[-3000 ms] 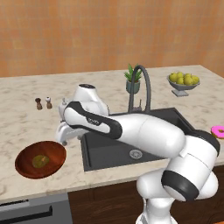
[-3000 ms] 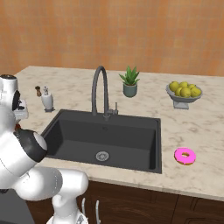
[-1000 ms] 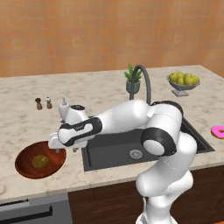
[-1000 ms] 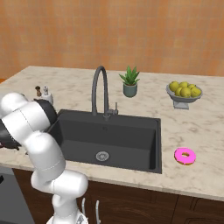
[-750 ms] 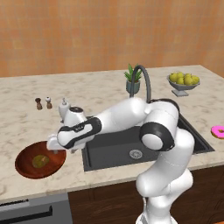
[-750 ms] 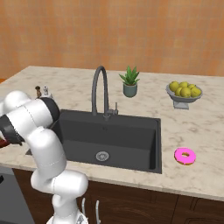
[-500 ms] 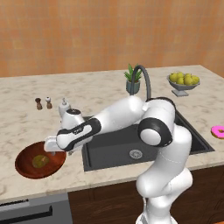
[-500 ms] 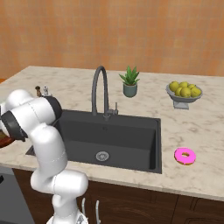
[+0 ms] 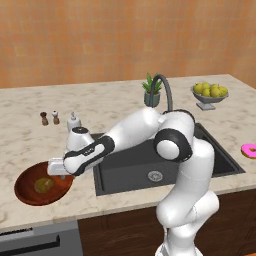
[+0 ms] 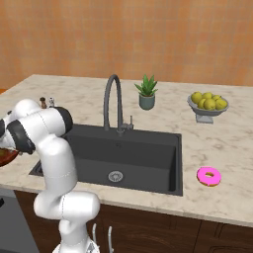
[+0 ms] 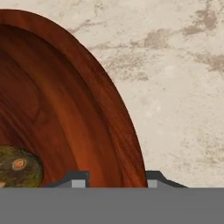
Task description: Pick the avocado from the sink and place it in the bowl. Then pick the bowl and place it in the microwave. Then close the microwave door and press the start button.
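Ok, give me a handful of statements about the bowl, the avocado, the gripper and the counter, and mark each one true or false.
1. The avocado lies inside the bowl. True.
2. The gripper straddles the bowl's rim, one fingertip inside, one outside. True.
3. The sink holds the avocado. False: it is in the bowl.
4. A pink donut lies on the counter. True.
5. The bowl sits right of the sink, by the yellow fruit dish. False: it sits left of the sink.

Glossy wooden bowl (image 11: 65,109), mottled stone counter (image 11: 183,87)
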